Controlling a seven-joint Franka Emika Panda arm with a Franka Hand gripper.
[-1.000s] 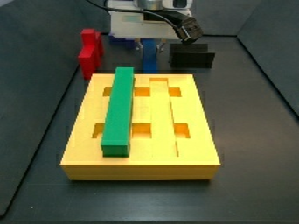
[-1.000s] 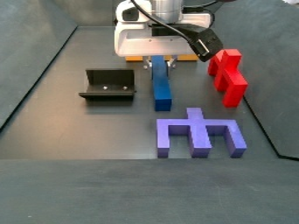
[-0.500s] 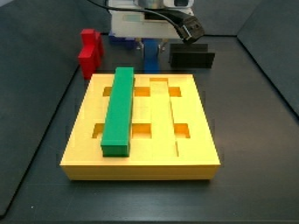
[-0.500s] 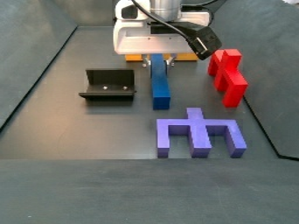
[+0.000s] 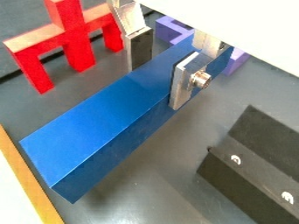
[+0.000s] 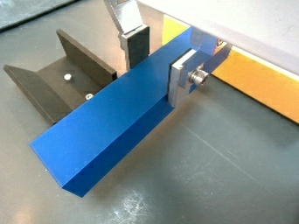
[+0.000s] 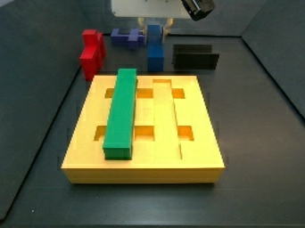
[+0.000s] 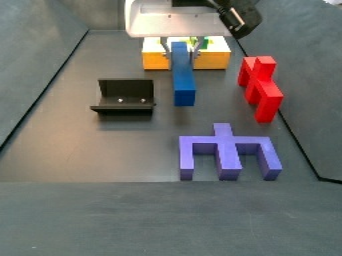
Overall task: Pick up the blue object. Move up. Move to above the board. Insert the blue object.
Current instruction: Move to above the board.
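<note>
The blue object, a long straight bar, shows in both side views [image 7: 156,53] [image 8: 182,80] and both wrist views [image 5: 111,127] [image 6: 111,127]. My gripper [image 7: 155,28] [image 8: 181,42] is shut on it near its middle and holds it off the floor, behind the board. In both wrist views the gripper [image 5: 162,63] [image 6: 160,61] has one silver finger on each long side of the bar. The yellow-orange board [image 7: 197,134] lies in front with a green bar [image 7: 120,111] in one groove. The board's edge shows in a wrist view [image 6: 263,79].
A red block [image 7: 91,53] [image 8: 261,85] stands beside the gripper. A purple-blue cross block [image 8: 230,152] [image 7: 125,36] lies on the floor. The dark fixture [image 8: 123,97] [image 7: 197,57] [image 5: 257,166] stands on the other side of the bar.
The gripper has risen with the blue object in it. The bar has come up off the floor. The purple-blue block now shows behind it in a side view.
</note>
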